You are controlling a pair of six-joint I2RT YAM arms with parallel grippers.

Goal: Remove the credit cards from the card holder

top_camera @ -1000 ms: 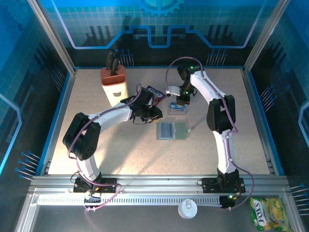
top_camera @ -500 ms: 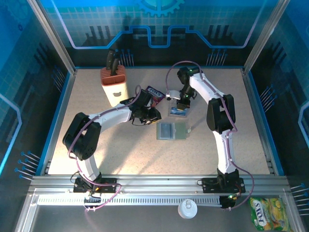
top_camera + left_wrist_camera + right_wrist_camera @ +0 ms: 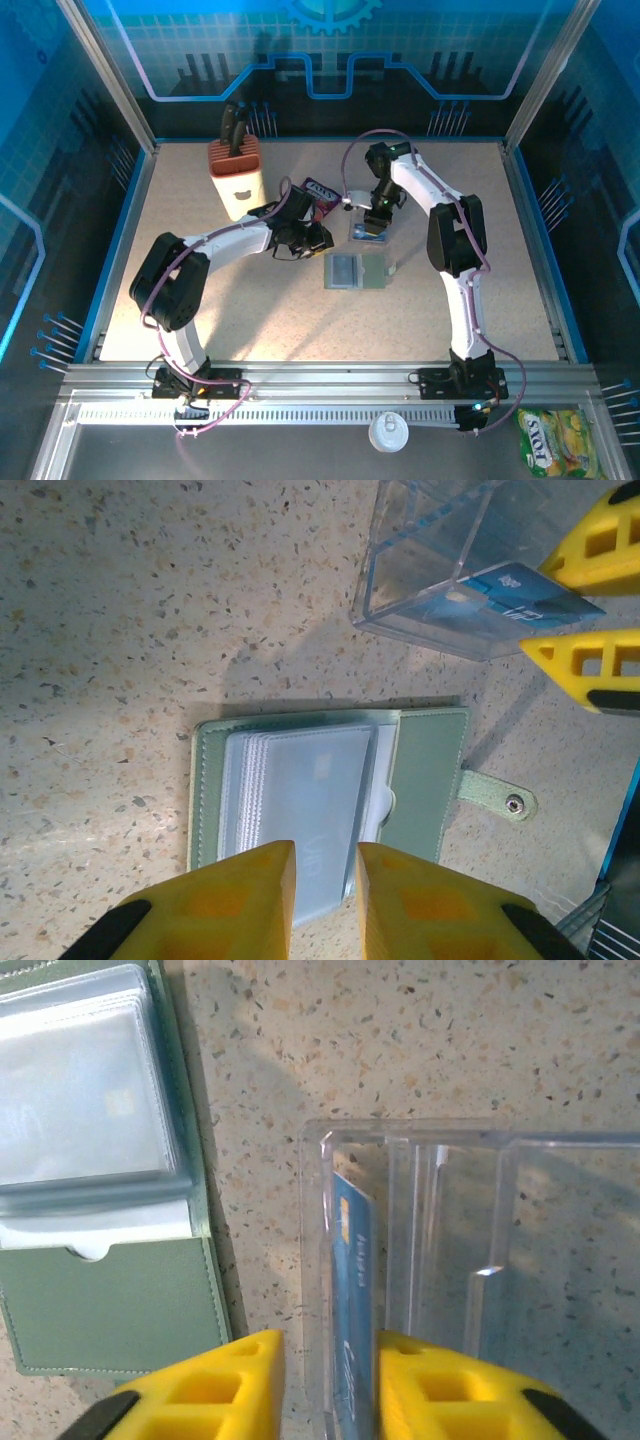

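The card holder (image 3: 357, 270) lies open on the table, grey-green with clear sleeves (image 3: 300, 785) and a snap tab (image 3: 497, 798); it also sits at the upper left of the right wrist view (image 3: 100, 1190). A blue credit card (image 3: 352, 1300) stands on edge inside a clear plastic box (image 3: 367, 230). My right gripper (image 3: 330, 1345) straddles the card and the box's near wall, open, with a gap on the left side. My left gripper (image 3: 325, 880) hovers at the card holder's back left corner, narrowly open with nothing between its fingers. In the left wrist view the blue card (image 3: 520, 595) leans in the box (image 3: 440, 570).
A peach knife block (image 3: 235, 175) with black handles stands at the back left. A pink-purple snack packet (image 3: 320, 195) lies just behind my left gripper. Blue walls ring the table. A yellow snack bag (image 3: 545, 440) and a white lid (image 3: 388, 432) lie outside the front rail.
My right gripper's jaws have parted and let go of the blue card, which now stands in the clear box. The left arm has not moved.
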